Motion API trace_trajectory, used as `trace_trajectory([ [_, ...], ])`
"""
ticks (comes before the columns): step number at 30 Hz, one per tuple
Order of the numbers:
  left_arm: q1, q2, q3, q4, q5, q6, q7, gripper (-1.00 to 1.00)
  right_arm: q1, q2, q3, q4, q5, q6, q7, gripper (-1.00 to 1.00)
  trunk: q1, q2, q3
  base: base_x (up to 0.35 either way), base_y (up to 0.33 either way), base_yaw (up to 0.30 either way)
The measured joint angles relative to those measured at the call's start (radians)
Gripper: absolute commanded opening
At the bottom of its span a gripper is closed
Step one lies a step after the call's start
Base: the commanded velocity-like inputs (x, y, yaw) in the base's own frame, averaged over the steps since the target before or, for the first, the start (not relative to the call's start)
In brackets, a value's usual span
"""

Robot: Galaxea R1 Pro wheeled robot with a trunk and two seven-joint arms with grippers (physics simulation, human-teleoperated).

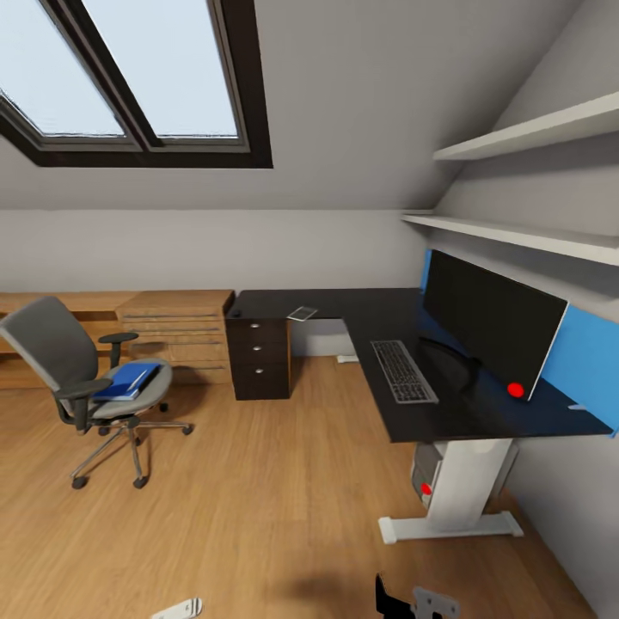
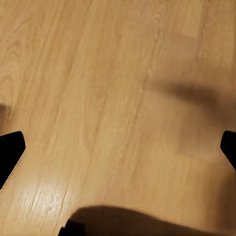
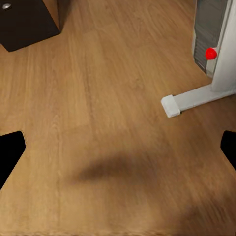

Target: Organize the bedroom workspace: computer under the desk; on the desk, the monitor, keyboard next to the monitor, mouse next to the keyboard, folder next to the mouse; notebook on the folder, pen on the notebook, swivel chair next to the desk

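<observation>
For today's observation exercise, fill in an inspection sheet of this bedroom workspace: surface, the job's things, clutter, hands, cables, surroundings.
Surface: desk, glossy black, L-shaped, on a white leg.
Job's things: monitor upright on the desk; keyboard lying in front of it; computer under the desk; folder on the swivel chair, which stands apart from the desk; a small flat grey item at the front edge of the desk's far wing, too small to identify.
Clutter: nothing seen.
Hands: left hand and right hand open over bare floor, empty.
Cables: nothing seen.
Surroundings: wooden floor, wooden drawer chest, skylight, wall shelves.
</observation>
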Motion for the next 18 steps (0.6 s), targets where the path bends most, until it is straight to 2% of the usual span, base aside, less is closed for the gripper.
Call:
trace_trajectory([
  [8, 0.000, 0.000, 0.004, -0.003, 0.001, -0.003, -0.005, 1.00, 0.000, -0.002, 0.004, 0.016, 0.018, -0.001, 0.000, 1.00, 0.000, 0.000, 0.000, -0.025, 0.062, 0.000],
  [10, 0.000, -0.001, 0.003, -0.004, 0.000, -0.004, -0.004, 1.00, 0.000, -0.002, 0.005, 0.017, 0.030, -0.001, 0.000, 1.00, -0.008, 0.014, 0.006, -0.004, 0.009, 0.000],
  [12, 0.000, -0.002, 0.002, -0.001, 0.000, -0.004, -0.001, 1.00, 0.000, -0.002, 0.004, 0.020, 0.072, 0.000, 0.000, 1.00, -0.015, 0.028, 0.012, 0.000, 0.001, 0.000],
  [18, 0.000, -0.005, 0.003, 0.022, 0.001, -0.003, 0.001, 1.00, 0.000, 0.003, 0.005, 0.020, 0.080, -0.002, -0.001, 1.00, -0.038, 0.070, 0.031, 0.000, 0.000, 0.000],
])
